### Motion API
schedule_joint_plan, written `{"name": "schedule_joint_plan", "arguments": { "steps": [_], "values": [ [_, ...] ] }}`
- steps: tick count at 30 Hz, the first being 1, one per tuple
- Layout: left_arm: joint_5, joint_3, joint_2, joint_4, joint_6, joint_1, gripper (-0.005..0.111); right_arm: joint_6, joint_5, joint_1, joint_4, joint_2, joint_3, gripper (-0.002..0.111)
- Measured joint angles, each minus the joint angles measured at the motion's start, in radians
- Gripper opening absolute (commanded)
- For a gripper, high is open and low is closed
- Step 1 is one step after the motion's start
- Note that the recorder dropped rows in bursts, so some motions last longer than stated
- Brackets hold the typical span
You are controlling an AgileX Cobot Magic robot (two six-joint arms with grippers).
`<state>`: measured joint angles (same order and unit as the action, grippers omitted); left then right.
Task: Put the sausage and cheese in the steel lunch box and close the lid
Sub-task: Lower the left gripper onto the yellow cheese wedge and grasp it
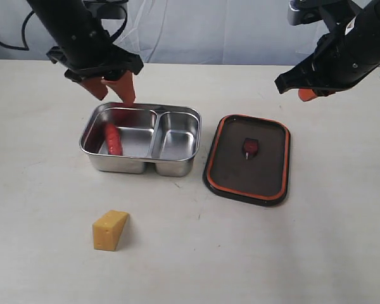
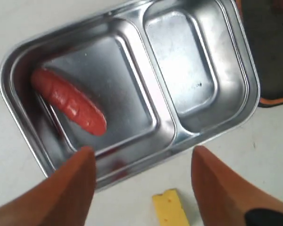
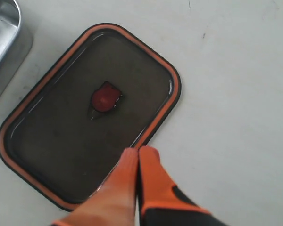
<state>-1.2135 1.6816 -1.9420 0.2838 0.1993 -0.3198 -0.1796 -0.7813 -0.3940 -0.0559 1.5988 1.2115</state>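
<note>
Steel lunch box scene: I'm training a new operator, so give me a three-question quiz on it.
1. True or false: the sausage lies in the larger compartment of the steel lunch box.
2. Where is the cheese? A) in the smaller compartment; B) on the table, outside the box; C) beside the sausage, inside the box.
3. Which is shut: the left gripper or the right gripper?

Key: 1 true; 2 B; 3 right gripper.
</note>
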Motion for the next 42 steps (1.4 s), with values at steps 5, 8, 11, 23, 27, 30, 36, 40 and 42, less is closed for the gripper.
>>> {"name": "schedule_joint_plan", "arguments": {
  "steps": [5,8,11,23,27,30,36,40,42],
  "values": [
    [-0.002,-0.173,0.063,0.0,-0.028,0.0,0.057,0.0,0.0,0.0,0.02,0.0,0.0,-0.001],
    [-0.002,-0.299,0.094,0.0,-0.034,-0.01,0.057,0.0,0.0,0.0,0.02,0.0,0.0,-0.001],
    [-0.002,-0.409,0.118,0.016,-0.035,-0.043,0.054,0.0,0.002,0.0,0.02,0.0,0.0,-0.001],
    [0.04,-0.621,0.139,0.103,-0.039,-0.167,0.052,0.0,0.018,0.0,0.02,0.0,0.0,-0.001],
    [0.059,-0.623,0.139,0.101,-0.039,-0.168,0.058,0.0,0.018,0.0,0.02,0.0,0.0,-0.001],
    [0.059,-0.623,0.139,0.101,-0.039,-0.168,0.061,0.0,0.018,0.0,0.02,0.0,0.0,-0.001],
    [0.018,-0.623,0.139,0.058,-0.039,-0.168,0.062,0.0,0.018,0.0,0.02,0.0,0.0,-0.001],
    [0.004,-0.591,0.139,0.04,-0.039,-0.168,0.062,0.0,0.018,0.0,0.02,0.0,0.0,-0.001],
    [0.03,-0.582,0.142,0.038,-0.039,-0.168,0.062,0.0,0.018,0.0,0.02,0.0,0.0,-0.001]
  ]
}}
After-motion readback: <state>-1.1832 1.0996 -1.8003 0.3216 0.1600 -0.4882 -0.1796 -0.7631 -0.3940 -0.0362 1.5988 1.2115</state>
